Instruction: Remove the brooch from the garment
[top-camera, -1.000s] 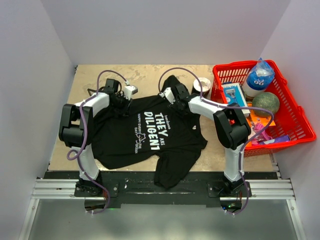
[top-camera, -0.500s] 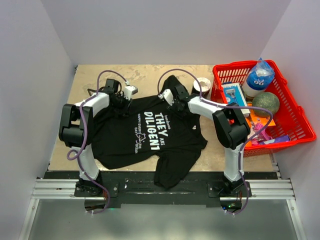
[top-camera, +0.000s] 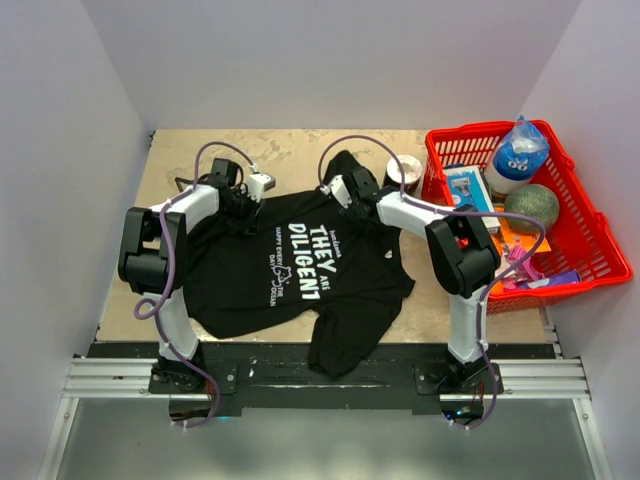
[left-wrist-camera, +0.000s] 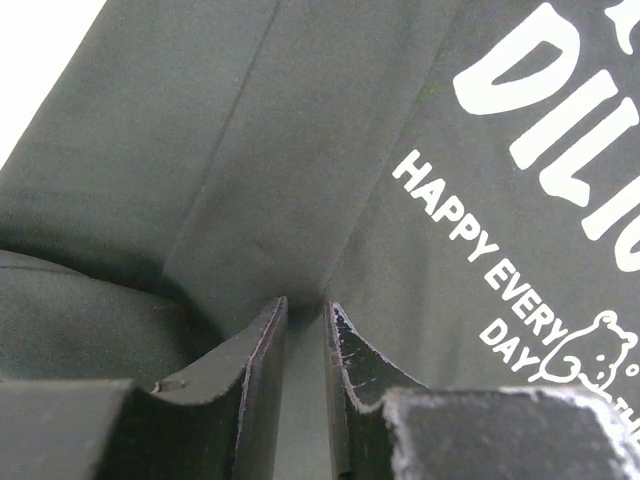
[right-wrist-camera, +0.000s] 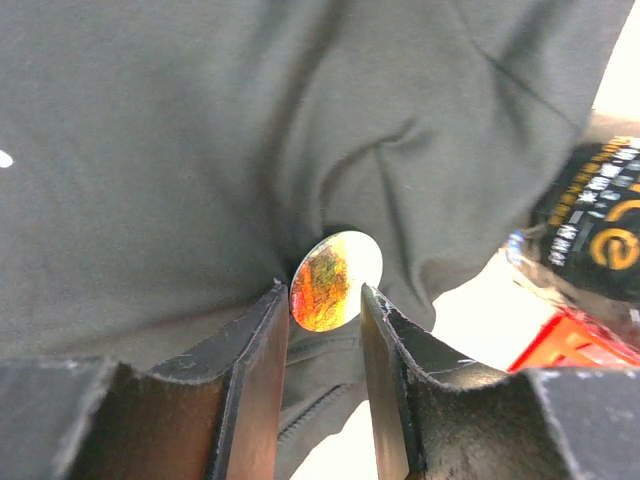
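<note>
The garment (top-camera: 300, 270) is a black T-shirt with white lettering, spread on the table; it also fills the left wrist view (left-wrist-camera: 300, 150) and the right wrist view (right-wrist-camera: 150, 150). The only pinned piece showing is the brooch (right-wrist-camera: 335, 280), a small round shiny orange-gold disc standing tilted off puckered cloth near the shirt's far edge. My right gripper (right-wrist-camera: 325, 290) grips it by its edges at the fingertips; in the top view this gripper (top-camera: 338, 190) sits at the shirt's far edge. My left gripper (left-wrist-camera: 305, 305) is nearly closed on a fold of cloth left of the lettering (top-camera: 243, 205).
A red basket (top-camera: 590, 230) with a bottle, a green ball and packets stands at the right. A white-topped roll (top-camera: 405, 170) sits between the basket and the shirt. A dark labelled container (right-wrist-camera: 600, 230) and the basket's corner (right-wrist-camera: 560, 345) show right of my right fingers.
The right gripper has shifted very slightly at the shirt's far edge. The left arm and the shirt look the same.
</note>
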